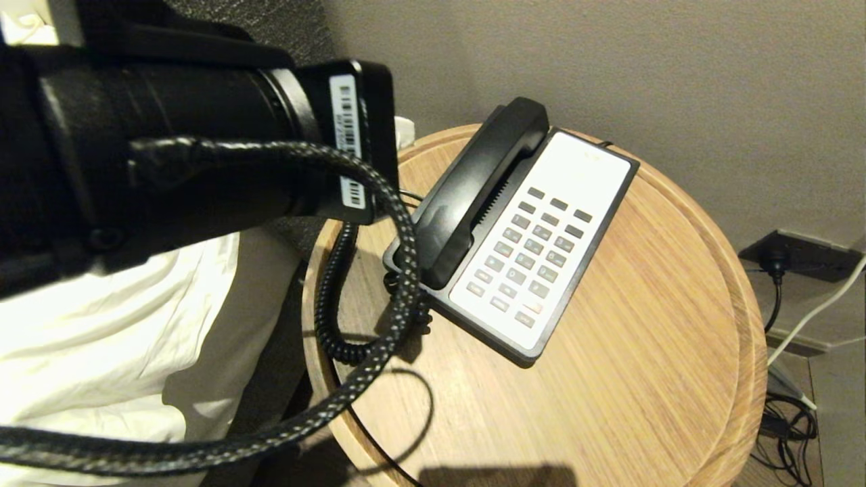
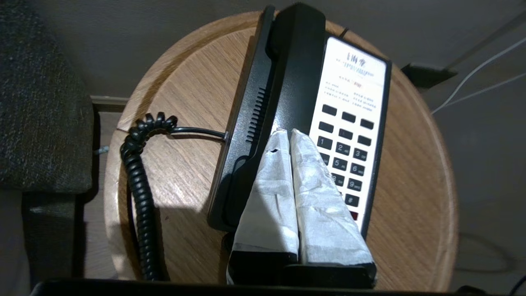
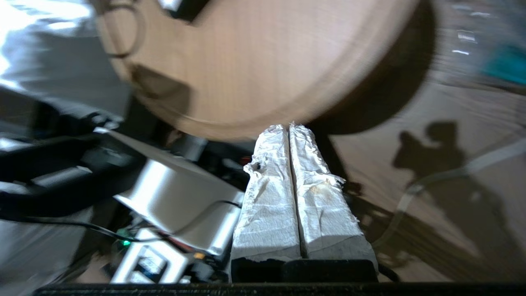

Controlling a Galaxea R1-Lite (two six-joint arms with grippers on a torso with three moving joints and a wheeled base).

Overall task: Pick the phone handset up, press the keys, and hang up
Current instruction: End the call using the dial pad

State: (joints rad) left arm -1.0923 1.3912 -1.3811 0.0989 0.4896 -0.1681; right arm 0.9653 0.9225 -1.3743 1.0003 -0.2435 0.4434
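The long curved glossy black plastic handset (image 2: 287,82) is lying seated in its cradle on the black-and-white phone base (image 1: 541,243) upon the round wooden table (image 1: 643,379), while the left tool (image 2: 285,133), paper-wrapped tips pressed together and empty, is hovering over the handset's lower half, apparently for key-pressing, and the right tool (image 3: 289,128), likewise together, is hanging below the table edge.

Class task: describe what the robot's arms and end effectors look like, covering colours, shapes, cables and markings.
The left arm is a thick black cylinder with white barcode stickers and a braided black-grey cable looping from it. Each end effector, left and right, has two tapered fingers wrapped in crinkled white tape on a black base.
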